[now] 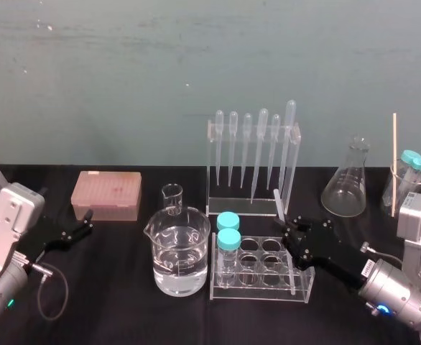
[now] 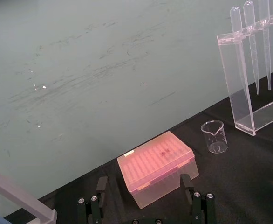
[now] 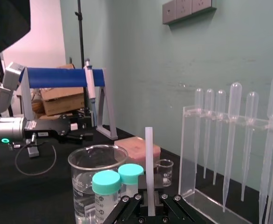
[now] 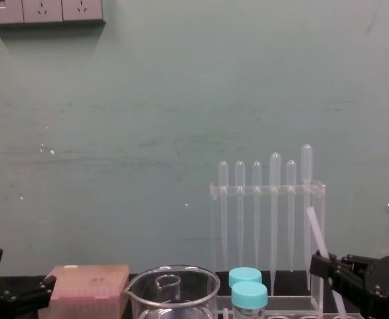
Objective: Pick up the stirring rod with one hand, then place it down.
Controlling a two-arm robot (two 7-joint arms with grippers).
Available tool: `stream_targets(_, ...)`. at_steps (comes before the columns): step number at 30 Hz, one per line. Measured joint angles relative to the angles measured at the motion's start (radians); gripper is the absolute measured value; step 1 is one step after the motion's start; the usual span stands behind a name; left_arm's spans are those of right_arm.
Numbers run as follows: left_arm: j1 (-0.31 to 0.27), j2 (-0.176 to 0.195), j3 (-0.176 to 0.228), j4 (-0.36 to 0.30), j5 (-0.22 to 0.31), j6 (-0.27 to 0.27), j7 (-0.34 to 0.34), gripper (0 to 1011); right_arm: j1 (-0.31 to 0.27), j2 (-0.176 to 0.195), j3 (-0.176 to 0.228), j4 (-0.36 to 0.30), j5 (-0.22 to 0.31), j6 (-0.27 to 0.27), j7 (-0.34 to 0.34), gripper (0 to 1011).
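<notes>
My right gripper point(image 1: 288, 231) is clamped on the stirring rod point(image 3: 149, 158), which stands nearly upright at the tube rack's point(image 1: 261, 296) far right corner, the pipette stand point(image 1: 252, 205) at twelve o'clock beyond. The pickup looks done, so next I let go of the rod in the tube rack. My left gripper point(image 1: 81, 228), fingers apart, idles at nine o'clock.

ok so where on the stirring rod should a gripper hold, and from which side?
Mid-shaft, pinched across its thin width, coming from the robot's right front. The stirring rod is uniform and stands near upright, pipette stand close behind, tube rack below. The right gripper grips it that way now; the left gripper idles open near the pink box.
</notes>
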Motion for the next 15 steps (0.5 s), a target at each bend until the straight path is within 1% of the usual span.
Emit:
stream_targets(4, 0.000, 0.000, 0.000, 0.000, 0.000, 0.000, 0.000, 1000, -0.007, 0.002, 0.001, -0.011, -0.008, 0.006, -0.020, 73)
stream_targets(15, 0.000, 0.000, 0.000, 0.000, 0.000, 0.000, 0.000, 1000, -0.006, 0.002, 0.002, -0.009, -0.007, 0.005, -0.017, 74)
